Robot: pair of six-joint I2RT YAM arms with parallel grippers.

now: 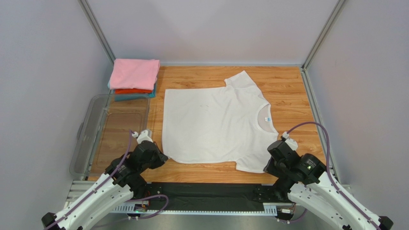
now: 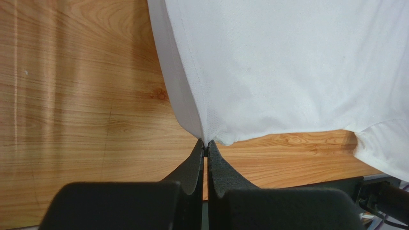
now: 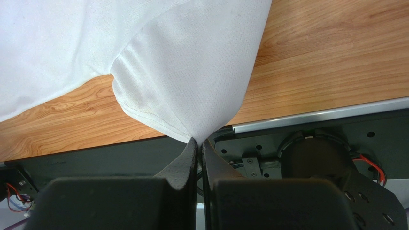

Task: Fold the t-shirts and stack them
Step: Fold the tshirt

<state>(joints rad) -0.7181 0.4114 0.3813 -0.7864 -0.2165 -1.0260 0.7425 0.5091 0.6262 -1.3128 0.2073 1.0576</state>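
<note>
A plain white t-shirt (image 1: pixel 216 120) lies spread flat on the wooden table, its neck with a small light-blue label (image 1: pixel 268 118) pointing right. My left gripper (image 1: pixel 162 157) is shut on the shirt's near-left hem corner; in the left wrist view the white t-shirt (image 2: pixel 288 62) rises in a peak into the left gripper (image 2: pixel 206 144). My right gripper (image 1: pixel 270 165) is shut on the tip of the near sleeve, and the right wrist view shows that sleeve (image 3: pixel 192 72) pinched in the right gripper (image 3: pixel 199 140). Folded pink (image 1: pixel 134 73), orange-red (image 1: pixel 133 91) and teal (image 1: pixel 134 97) t-shirts are stacked at the back left.
A clear plastic bin (image 1: pixel 91 129) stands along the table's left side, just left of my left arm. The table's near metal edge (image 3: pixel 326 114) and the black base plate lie under the right gripper. Grey walls close in both sides and the back.
</note>
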